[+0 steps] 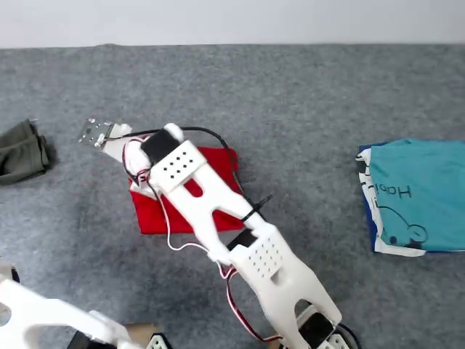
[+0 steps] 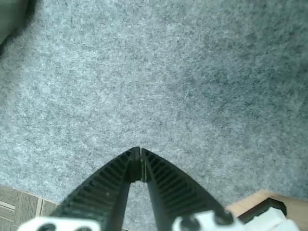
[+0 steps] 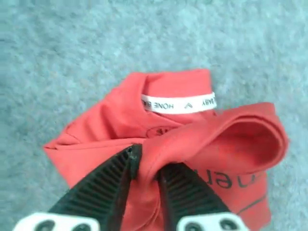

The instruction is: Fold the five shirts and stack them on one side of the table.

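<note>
Between the tips of the right gripper (image 3: pixel 146 162) a raised fold of the red shirt (image 3: pixel 96 130) is pinched, the jaws pressed onto the cloth from either side. From where I stand it looks to hold that edge so the flap can be carried over the rest of the garment. That rest lies partly folded on the grey surface (image 3: pixel 57 43) right under and just beyond the gripper, white collar band (image 3: pixel 178 102) facing up. The left gripper (image 2: pixel 140 153) hangs over bare felt with its tips pressed together on nothing, seemingly parked out of the way while the other arm works. Well apart from the right gripper, off to one side, a crumpled dark shirt (image 1: pixel 22 151) waits unfolded. Well apart on the opposite side, at the surface's edge, sits the folded stack with a teal shirt (image 1: pixel 425 189) on top, presumably where the red one is meant to end up.
</note>
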You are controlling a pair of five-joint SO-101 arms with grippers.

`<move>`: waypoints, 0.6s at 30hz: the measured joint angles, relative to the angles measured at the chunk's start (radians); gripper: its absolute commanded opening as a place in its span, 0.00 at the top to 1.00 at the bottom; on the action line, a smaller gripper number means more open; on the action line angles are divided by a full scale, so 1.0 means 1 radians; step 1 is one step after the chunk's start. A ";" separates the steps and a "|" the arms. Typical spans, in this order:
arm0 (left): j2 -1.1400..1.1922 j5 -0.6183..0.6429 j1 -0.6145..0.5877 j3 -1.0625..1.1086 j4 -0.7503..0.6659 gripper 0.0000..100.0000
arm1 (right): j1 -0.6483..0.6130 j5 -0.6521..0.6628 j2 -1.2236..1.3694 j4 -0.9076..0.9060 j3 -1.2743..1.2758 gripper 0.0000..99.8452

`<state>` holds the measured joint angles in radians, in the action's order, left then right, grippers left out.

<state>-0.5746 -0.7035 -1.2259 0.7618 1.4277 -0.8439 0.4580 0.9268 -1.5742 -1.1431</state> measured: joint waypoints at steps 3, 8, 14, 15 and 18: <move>0.000 0.000 0.000 0.000 0.000 0.99 | -0.003 -0.028 0.023 -0.054 -0.104 0.76; 0.000 0.002 0.000 0.014 0.000 0.99 | 0.002 -0.069 0.023 -0.176 -0.270 0.86; 0.000 0.000 0.000 0.014 0.003 0.99 | 0.120 -0.041 0.014 -0.183 -0.276 0.98; 0.000 0.000 0.000 0.014 0.003 0.99 | 0.138 -0.021 0.002 -0.183 -0.238 0.99; 0.000 0.000 0.000 0.014 0.003 0.99 | 0.201 0.002 -0.044 -0.183 -0.060 0.99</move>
<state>-0.5746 -0.7035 -1.2259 0.7756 1.4308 -0.6429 0.4595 0.8823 -1.7568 -1.2029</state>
